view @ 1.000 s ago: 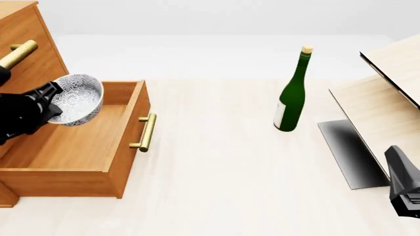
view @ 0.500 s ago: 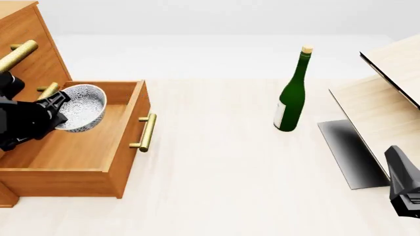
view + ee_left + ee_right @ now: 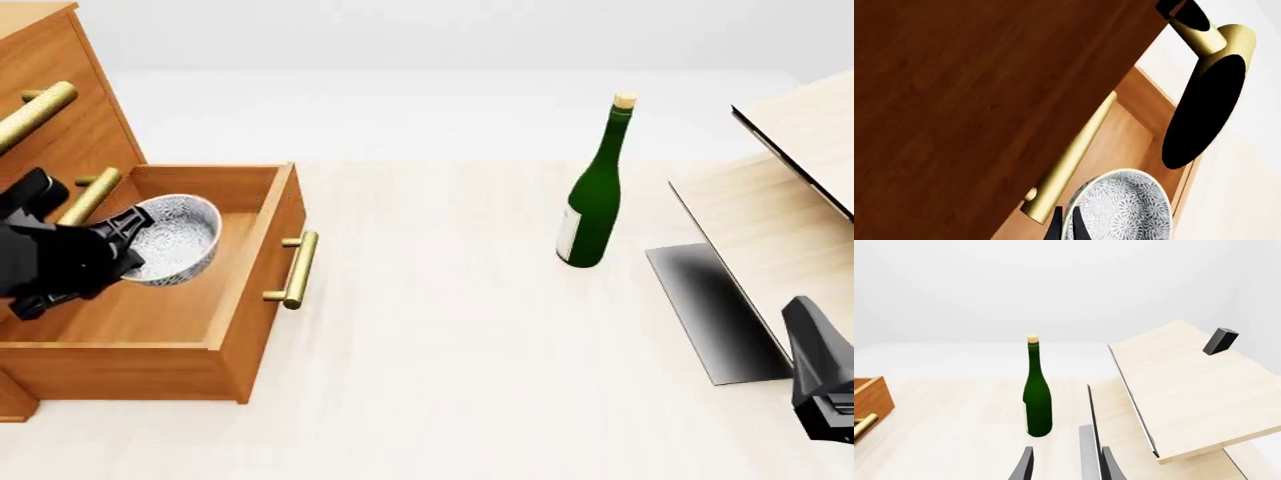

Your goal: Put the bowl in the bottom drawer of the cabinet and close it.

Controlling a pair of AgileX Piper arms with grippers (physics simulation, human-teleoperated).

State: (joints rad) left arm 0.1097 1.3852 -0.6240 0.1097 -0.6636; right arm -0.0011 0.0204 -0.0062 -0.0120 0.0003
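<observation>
Left gripper (image 3: 123,243) pinches the rim of the bowl (image 3: 175,238), holding it tilted inside the open bottom drawer (image 3: 254,290) of the cabinet (image 3: 60,90); a green bottle (image 3: 595,190) stands mid-table; right gripper (image 3: 1064,462) hangs with fingers parted, holding nothing

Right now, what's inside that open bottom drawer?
The speckled bowl hangs inside the bottom drawer, gripped at its rim by the left hand. Bare wood shows around it. The hand and bowl hide the floor beneath them, so I cannot tell whether the bowl touches down.
</observation>
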